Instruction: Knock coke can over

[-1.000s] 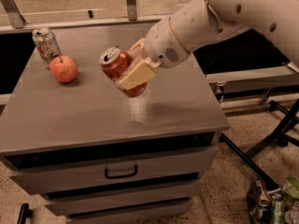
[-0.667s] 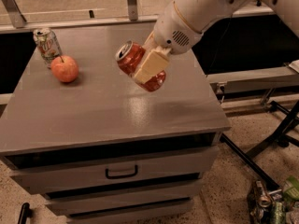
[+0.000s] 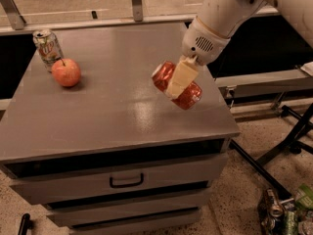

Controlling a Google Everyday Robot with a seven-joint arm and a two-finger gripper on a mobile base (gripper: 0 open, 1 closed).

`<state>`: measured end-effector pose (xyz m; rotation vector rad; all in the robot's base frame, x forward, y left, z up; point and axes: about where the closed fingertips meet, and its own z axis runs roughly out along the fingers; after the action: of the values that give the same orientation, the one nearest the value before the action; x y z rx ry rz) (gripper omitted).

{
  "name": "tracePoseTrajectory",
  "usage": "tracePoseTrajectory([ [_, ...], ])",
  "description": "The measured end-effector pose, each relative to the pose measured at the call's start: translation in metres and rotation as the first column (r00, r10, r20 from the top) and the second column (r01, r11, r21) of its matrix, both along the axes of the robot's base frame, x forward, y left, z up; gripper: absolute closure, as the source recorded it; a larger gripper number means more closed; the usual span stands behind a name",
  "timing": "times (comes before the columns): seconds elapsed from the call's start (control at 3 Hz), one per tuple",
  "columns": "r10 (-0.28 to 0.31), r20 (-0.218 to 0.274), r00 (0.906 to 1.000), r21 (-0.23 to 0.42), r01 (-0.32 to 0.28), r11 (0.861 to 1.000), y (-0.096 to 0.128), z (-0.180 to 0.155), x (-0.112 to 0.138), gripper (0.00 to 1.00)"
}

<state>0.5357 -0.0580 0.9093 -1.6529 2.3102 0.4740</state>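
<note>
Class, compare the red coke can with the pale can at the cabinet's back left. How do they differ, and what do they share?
The coke can is red; the pale can is whitish-green. The coke can is tipped over; the pale can stands upright. The gripper, near the right edge of the cabinet, is clamped on the coke can; the pale can sits ungripped beside an apple. Both are drink cans.

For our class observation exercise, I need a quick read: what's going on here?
The robot's gripper is clamped on the coke can, holding it tipped far over at the right side of the grey cabinet top. The can is clear of the surface. An apple and a pale can sit together at the back left, away from the gripper.
</note>
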Motion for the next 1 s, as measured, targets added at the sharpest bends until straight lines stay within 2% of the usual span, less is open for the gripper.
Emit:
tracePoseTrajectory([
  [0.33,0.016,0.019,0.9997,-0.018,-0.016,1.000,-0.0055,-0.0239,0.0042,0.55],
  [0.67,0.016,0.024,0.9996,-0.016,-0.016,1.000,-0.0035,-0.0234,0.0053,0.24],
  [1.0,0.018,0.027,0.9995,-0.014,-0.018,1.000,-0.0017,-0.0237,0.0057,0.00],
])
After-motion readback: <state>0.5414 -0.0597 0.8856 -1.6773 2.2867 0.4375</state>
